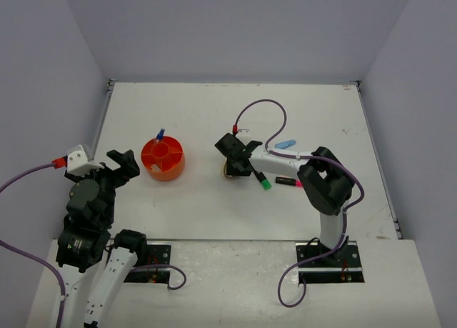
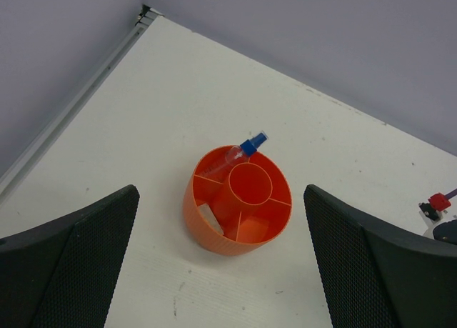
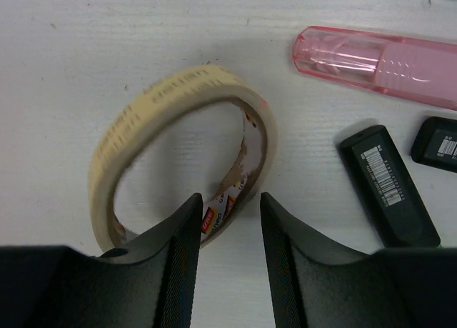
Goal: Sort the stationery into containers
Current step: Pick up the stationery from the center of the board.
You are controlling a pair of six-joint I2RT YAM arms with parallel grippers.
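**Right hand astride the band ring; left hand wide beside the tub**

Right hand (image 3: 230,203) is down at the counter (image 1: 214,113) with its fingers set narrow. One finger is inside and one outside the near wall of the tan band ring (image 3: 153,103). The ring's wall runs through the gap between them, but the wrist view does not show whether the pads are actually pinching it. From that view the ring looks like an oval, with printed labelling on its inner face.

Past the ring, in the same view, a translucent pink bar (image 3: 378,60) lies on the counter, close to the ring but not touching it. Nearer the camera, two black highlighter bodies (image 3: 389,185) with barcode stickers lie side by side.

From above, a green-ended highlighter (image 1: 263,181) and a pink-ended highlighter (image 1: 289,181) lie just on the near side of the right arm. A pastel blue bar (image 1: 285,143) lies on its far side.

The round orange tub (image 2: 214,231) stands well apart to the left, with a centre cup and divided outer compartments. The blue-capped bottle (image 2: 246,147) leans in a far compartment, its cap poking over the rim. A small pale piece (image 2: 212,219) lies in a left compartment and is too small to identify.

Left hand (image 1: 125,164) hangs near the tub's left side with its fingers spread wide, holding nothing.
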